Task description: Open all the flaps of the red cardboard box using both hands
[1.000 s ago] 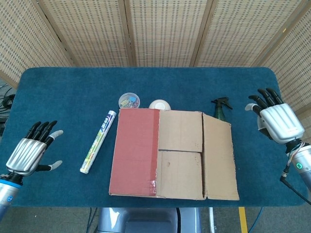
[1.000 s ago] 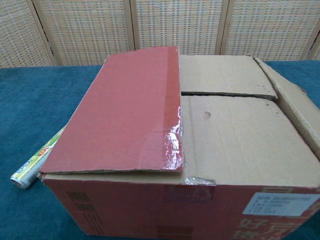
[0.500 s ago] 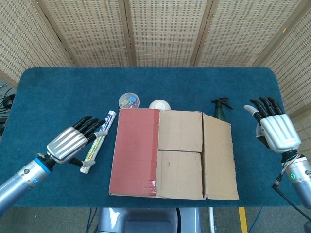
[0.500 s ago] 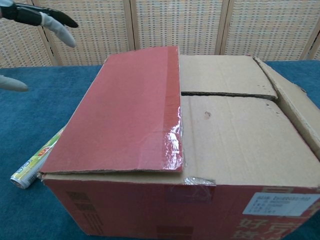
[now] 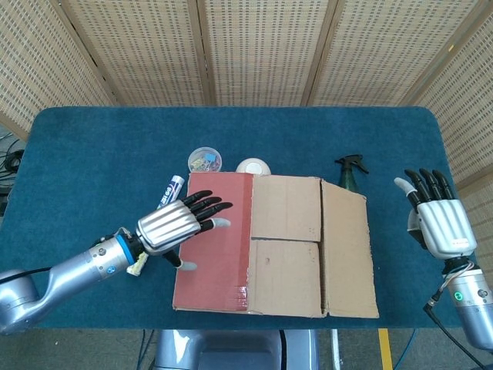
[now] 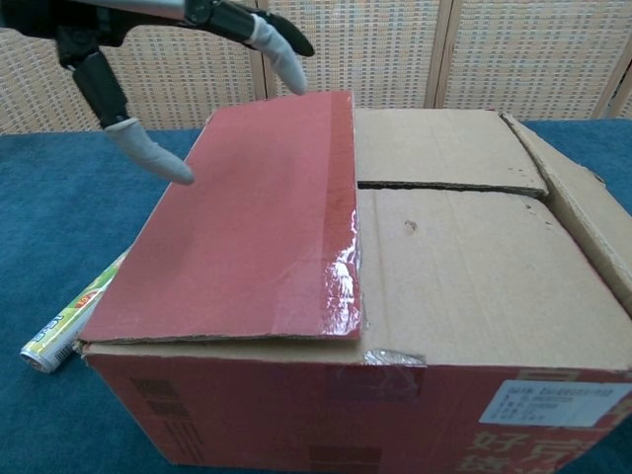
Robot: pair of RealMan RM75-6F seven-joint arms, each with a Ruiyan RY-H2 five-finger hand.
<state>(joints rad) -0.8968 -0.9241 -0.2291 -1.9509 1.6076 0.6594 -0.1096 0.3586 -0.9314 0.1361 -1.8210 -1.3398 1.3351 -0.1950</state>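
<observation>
The red cardboard box (image 5: 269, 243) sits at the table's front middle. Its red left flap (image 5: 219, 231) lies flat and closed. Two brown inner flaps (image 5: 285, 208) lie flat, and the brown right flap (image 5: 348, 250) tilts down towards its outer edge. My left hand (image 5: 176, 223) hovers with its fingers spread above the red flap's left part, holding nothing. In the chest view that left hand (image 6: 148, 39) hangs above the red flap (image 6: 257, 217). My right hand (image 5: 439, 220) is open, off to the right of the box, clear of it.
A foil-wrapped roll (image 5: 163, 202) lies left of the box, partly under my left arm. Behind the box stand a small clear tub of bits (image 5: 204, 160), a white round object (image 5: 253, 166) and a dark spray bottle (image 5: 350, 169). The blue table (image 5: 92, 154) ends near my right hand.
My left hand has swung right from the table's left side, past the roll, to above the red flap. My right hand has drifted slightly down and back. The flaps have not moved.
</observation>
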